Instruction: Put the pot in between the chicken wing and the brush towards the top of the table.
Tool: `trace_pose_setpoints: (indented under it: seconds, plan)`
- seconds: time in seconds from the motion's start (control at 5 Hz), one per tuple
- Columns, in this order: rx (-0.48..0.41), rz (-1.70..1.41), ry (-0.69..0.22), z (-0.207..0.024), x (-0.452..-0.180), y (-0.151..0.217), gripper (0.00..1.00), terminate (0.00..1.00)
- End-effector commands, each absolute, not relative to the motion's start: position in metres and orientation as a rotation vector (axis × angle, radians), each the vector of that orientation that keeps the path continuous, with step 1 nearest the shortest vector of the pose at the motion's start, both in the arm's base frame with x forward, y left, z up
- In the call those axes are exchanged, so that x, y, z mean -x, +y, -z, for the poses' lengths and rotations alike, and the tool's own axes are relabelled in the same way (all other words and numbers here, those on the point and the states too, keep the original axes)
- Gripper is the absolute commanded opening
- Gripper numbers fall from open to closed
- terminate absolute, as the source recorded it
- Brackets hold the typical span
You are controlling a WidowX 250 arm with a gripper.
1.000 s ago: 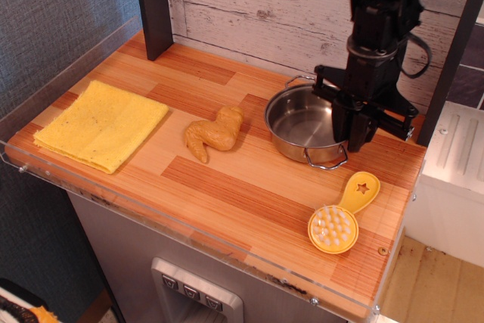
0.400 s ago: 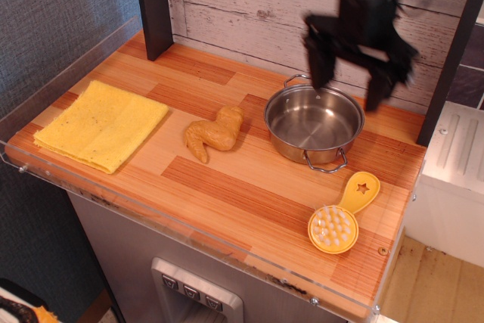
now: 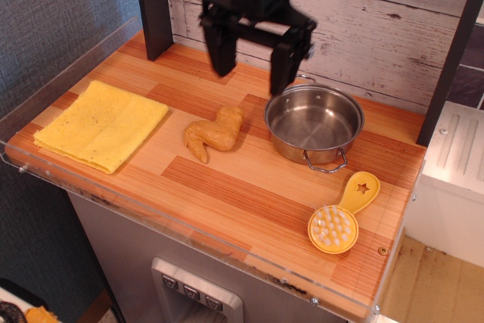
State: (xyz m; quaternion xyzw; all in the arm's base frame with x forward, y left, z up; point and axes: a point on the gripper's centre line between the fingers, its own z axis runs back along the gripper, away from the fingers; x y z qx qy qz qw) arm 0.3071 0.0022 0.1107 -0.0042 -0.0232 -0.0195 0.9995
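The shiny steel pot (image 3: 314,123) stands upright on the wooden table (image 3: 227,187), towards the back right. The golden-tan chicken wing (image 3: 215,133) lies just left of it. The yellow brush (image 3: 342,215) lies in front of the pot, near the right front corner, bristles up. My gripper (image 3: 253,73) is open and empty. It hangs above the back of the table, up and to the left of the pot, above the chicken wing. It touches nothing.
A folded yellow cloth (image 3: 102,124) lies at the left. A dark post (image 3: 153,5) stands at the back left, another (image 3: 452,58) at the right. A whitewashed plank wall is behind. A clear acrylic rim (image 3: 189,226) runs along the table edges.
My gripper let go of the pot's right rim, rose, and swung left across the back of the table. The pot, wing and brush have stayed in place.
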Motion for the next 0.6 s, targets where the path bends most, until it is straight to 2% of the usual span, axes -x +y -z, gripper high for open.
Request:
trace_pose_setpoints:
  seconds: [0.0, 0.2, 0.4]
  plan:
    - [0.009, 0.028, -0.083, -0.1222, -0.291, 0.024, 1.0, 0.0]
    - [0.009, 0.028, -0.083, -0.1222, -0.291, 0.024, 1.0, 0.0]
    - [0.009, 0.028, -0.083, -0.1222, -0.291, 0.024, 1.0, 1.0]
